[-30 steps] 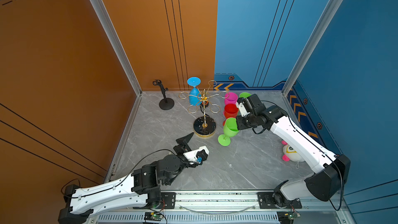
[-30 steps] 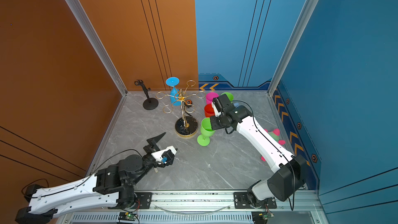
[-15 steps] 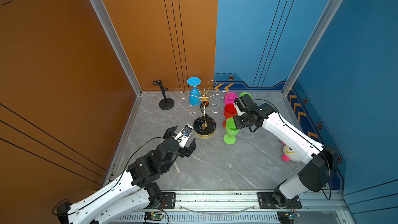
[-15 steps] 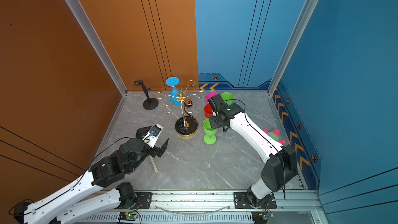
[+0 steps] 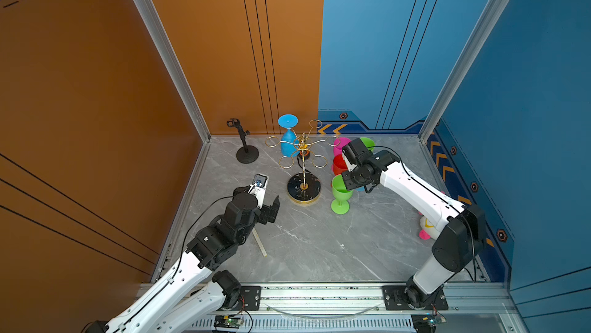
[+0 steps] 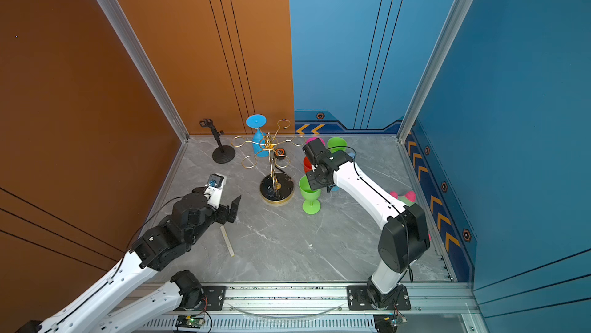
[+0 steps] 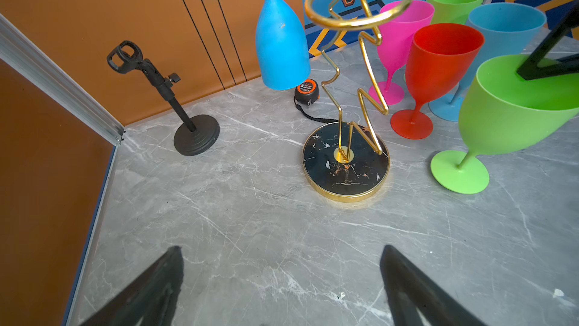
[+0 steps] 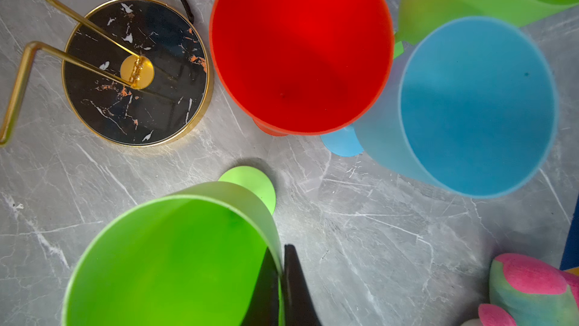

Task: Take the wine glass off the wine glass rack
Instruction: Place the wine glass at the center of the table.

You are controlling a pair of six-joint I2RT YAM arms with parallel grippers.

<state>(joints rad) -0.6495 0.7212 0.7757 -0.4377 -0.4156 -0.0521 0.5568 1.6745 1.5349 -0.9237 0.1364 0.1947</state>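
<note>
Left wrist view is showing the blue wine glass (image 7: pixel 280 42) hanging vertically, far beyond my wide-open left gripper (image 7: pixel 282 247).

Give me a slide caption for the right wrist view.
Right fingers pinch the green glass by its rim, near the red glass, blue glass and rack base.

We find the left gripper (image 7: pixel 282 247) with jaws spread wide and holding nothing, its arm reaching forward. The right gripper (image 8: pixel 280 255) is pinched on the rim of the green wine glass (image 8: pixel 163 261), arm extended, wrist angled downward.
</note>
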